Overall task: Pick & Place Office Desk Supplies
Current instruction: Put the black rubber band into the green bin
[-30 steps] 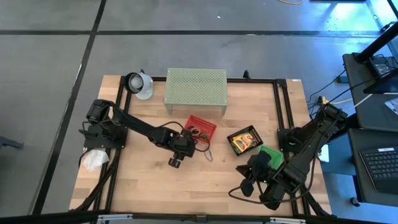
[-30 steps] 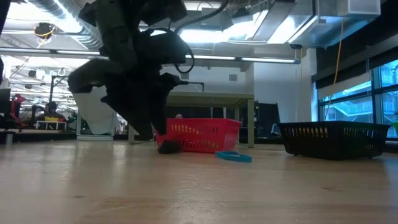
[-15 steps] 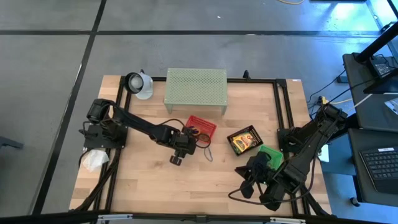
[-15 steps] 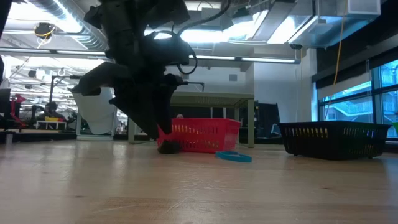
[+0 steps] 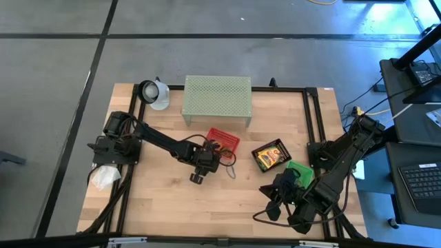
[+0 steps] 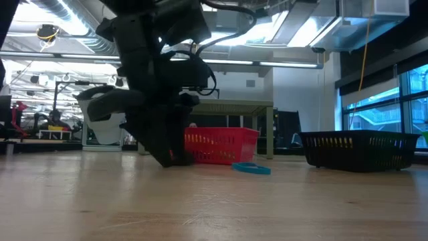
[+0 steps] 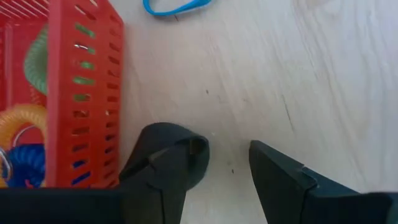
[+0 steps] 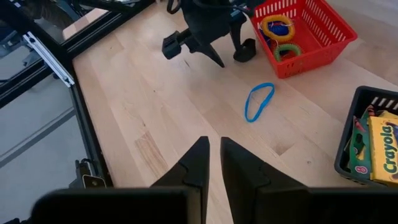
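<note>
A small black piece [image 7: 191,152] lies on the table beside the red basket's [image 5: 222,140] near corner. My left gripper [image 7: 227,177] is open just above the table, slanting down. One finger [image 7: 155,186] stands right at the black piece and the other [image 7: 280,180] stands apart from it. I cannot tell whether the near finger touches it. In the low view the gripper [image 6: 170,159] hides the piece. A blue loop [image 8: 259,101] lies flat on the wood near the basket. My right gripper [image 8: 214,158] hangs shut and empty over the table's near right part.
The red basket [image 8: 298,31] holds orange, green and blue loops. A black basket [image 5: 271,155] with crayon boxes [image 8: 385,149] stands to the right, with a green thing [image 5: 300,170] beside it. A pale green shelf [image 5: 217,98] stands at the far edge. A white wad [image 5: 103,178] lies on the table at the left edge.
My left gripper has sunk toward the table and moved a little toward the red basket. In the low view it now stands in front of the black piece, which still showed one second ago. Its fingers have stayed open.
</note>
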Robot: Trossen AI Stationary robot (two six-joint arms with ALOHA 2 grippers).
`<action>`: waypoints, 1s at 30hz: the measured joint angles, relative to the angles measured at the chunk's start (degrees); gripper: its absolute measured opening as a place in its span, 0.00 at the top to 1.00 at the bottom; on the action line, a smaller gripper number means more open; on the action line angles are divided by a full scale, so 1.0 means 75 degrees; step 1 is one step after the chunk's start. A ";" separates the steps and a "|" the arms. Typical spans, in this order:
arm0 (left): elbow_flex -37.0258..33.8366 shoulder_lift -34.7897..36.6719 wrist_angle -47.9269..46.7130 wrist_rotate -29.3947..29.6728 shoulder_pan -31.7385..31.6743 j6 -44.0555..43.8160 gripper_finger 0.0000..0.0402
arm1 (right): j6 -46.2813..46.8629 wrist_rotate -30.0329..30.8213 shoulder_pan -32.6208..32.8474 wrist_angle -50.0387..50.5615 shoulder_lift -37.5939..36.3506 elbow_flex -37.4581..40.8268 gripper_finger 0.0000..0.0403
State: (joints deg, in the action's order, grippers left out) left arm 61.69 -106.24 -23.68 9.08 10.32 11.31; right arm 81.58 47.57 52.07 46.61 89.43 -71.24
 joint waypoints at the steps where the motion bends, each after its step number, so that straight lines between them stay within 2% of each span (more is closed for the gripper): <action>1: 0.0000 0.0000 0.0024 0.0006 -0.0016 0.0000 0.60 | 0.0000 0.0000 0.0000 -0.0018 0.0000 0.0000 0.90; 5: 0.0000 -0.0015 0.0092 0.0002 -0.0043 -0.0352 0.67 | -0.0005 0.0000 0.0000 -0.0054 0.0000 0.0000 0.90; 13: -0.0003 -0.0032 0.0184 0.0061 -0.0037 -0.0723 0.97 | -0.0007 0.0000 0.0000 -0.0116 0.0000 0.0000 0.90; 24: 0.0000 0.0001 -0.0048 -0.0373 0.0234 -0.1729 0.99 | -0.0021 -0.0003 0.0000 -0.0196 0.0000 0.0000 0.90; 30: -0.0009 0.0634 -0.0068 -0.1041 0.0576 -0.2501 0.99 | -0.0576 -0.0058 0.0000 -0.0502 0.0000 0.0000 0.90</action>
State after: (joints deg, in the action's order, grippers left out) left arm 61.63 -101.48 -24.19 1.27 14.65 -7.45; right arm 77.25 47.14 52.07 42.85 89.43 -71.24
